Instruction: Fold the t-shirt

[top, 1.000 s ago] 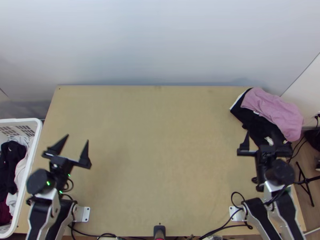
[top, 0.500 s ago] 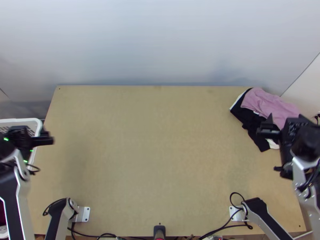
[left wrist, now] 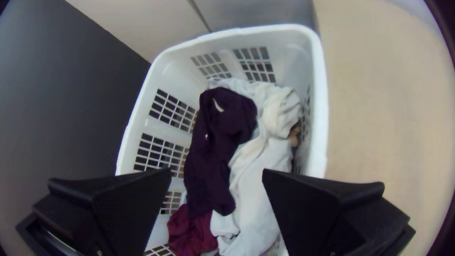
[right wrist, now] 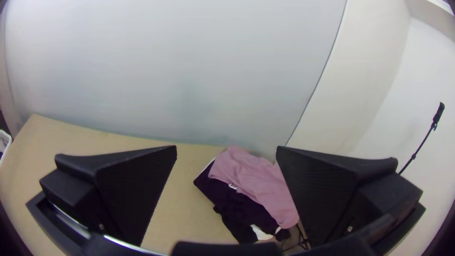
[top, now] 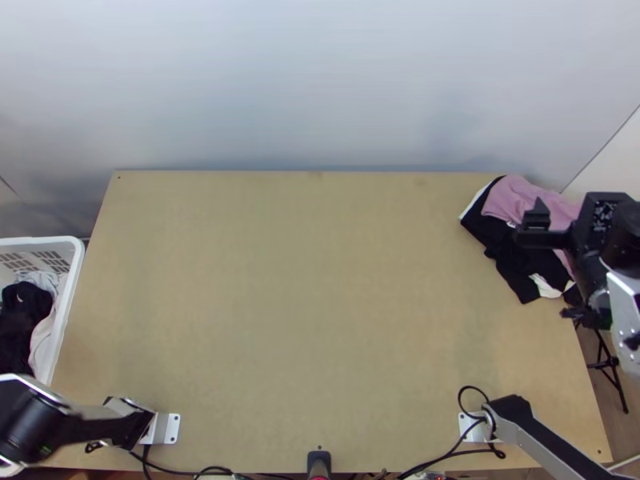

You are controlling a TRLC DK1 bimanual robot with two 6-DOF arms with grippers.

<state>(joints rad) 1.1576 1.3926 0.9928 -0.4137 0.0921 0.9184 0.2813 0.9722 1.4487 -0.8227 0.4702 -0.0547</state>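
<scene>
At the table's right side my right gripper (top: 563, 234) stands above a clothes pile. Its fingers are wide apart in the right wrist view, where the gripper (right wrist: 226, 149) has nothing between its tips. The pile has a bunched pink cloth (top: 520, 198) over a dark one (top: 512, 256), with some white at its edge. My left gripper (left wrist: 216, 171), open and holding nothing, is over the white basket (left wrist: 323, 109). Bunched inside lie a dark garment (left wrist: 213, 151), white cloth (left wrist: 260, 189) and a maroon piece (left wrist: 189, 232). Which one is the t-shirt, I cannot tell.
The wooden table (top: 304, 280) stretches bare between the two arms. Cables (top: 448, 450) run along its near edge, beside a small black device (top: 318, 462). A wall rises behind, and a black stand (top: 610, 362) is off the right edge.
The left arm has swung left from over the table toward the basket, then further down the picture. My right gripper has moved right and up the picture, over the pile, which lies as before.
</scene>
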